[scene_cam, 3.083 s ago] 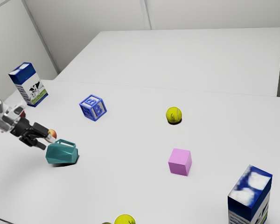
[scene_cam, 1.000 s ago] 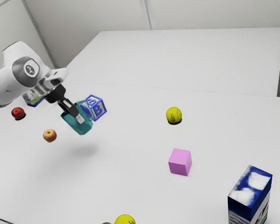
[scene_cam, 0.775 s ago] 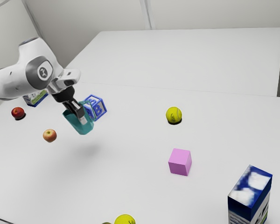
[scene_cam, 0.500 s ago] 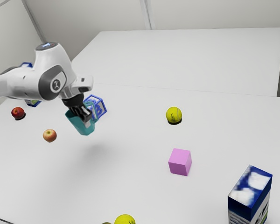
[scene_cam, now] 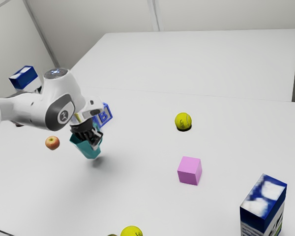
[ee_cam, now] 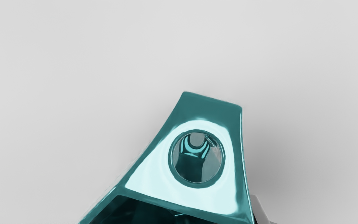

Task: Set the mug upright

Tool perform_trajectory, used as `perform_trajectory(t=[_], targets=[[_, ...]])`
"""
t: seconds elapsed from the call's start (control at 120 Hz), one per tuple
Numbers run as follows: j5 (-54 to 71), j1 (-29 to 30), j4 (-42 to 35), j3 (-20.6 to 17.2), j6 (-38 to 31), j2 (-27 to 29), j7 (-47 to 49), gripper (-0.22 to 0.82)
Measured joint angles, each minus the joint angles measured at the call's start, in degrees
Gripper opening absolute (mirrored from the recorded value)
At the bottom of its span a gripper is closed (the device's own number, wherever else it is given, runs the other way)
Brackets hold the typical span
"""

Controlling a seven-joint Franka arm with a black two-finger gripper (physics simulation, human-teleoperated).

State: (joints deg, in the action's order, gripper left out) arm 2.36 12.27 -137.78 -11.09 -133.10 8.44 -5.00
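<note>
Bright, even light falls from above in the exterior view, washing the pale surface (scene_cam: 236, 142) and leaving the top of the pink block (scene_cam: 191, 163) lighter than its sides. A compact, dark shadow sits beneath the far yellow ball (scene_cam: 183, 120). In the wrist view, whitish glare gleams off the mug (ee_cam: 211, 199) beside a soft gray shadow.

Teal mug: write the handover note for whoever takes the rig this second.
Gripper: shut on the mug, low over the table.
Mug: tilted, its lower end close to the table; I can't tell whether it touches. The apple sits toward the exterior view's left of it, the blue letter block beyond it, partly behind the gripper.
Done: mug grasped.
Left: probably straighten it, seat its base flat, then open and back away gently, as it might tip if let go while leaning.
</note>
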Motion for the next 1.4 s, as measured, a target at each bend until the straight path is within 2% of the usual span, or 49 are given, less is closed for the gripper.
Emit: perform_trajectory(t=[0.308,0.767,0.808,0.958,1.058,1.225,1.4], targets=[[0.06,-0.3,-1.01,-0.28,-4.63,-2.45,6.12,-0.17],[0.06,-0.42,-1.02,-0.28,-6.15,-6.02,11.1,-0.17],[-0.11,-0.45,-1.02,-0.31,-6.18,-5.95,11.31,-0.12],[-0.7,-1.17,-0.96,-0.33,-6.22,-4.31,11.63,0.21],[-0.86,-1.78,-0.81,-0.34,-6.01,-1.59,11.72,0.35],[-1.46,-2.21,1.38,-0.42,-3.4,2.73,11.58,0.48],[-3.29,-2.49,9.93,-0.57,5.68,2.95,11.34,0.54]])
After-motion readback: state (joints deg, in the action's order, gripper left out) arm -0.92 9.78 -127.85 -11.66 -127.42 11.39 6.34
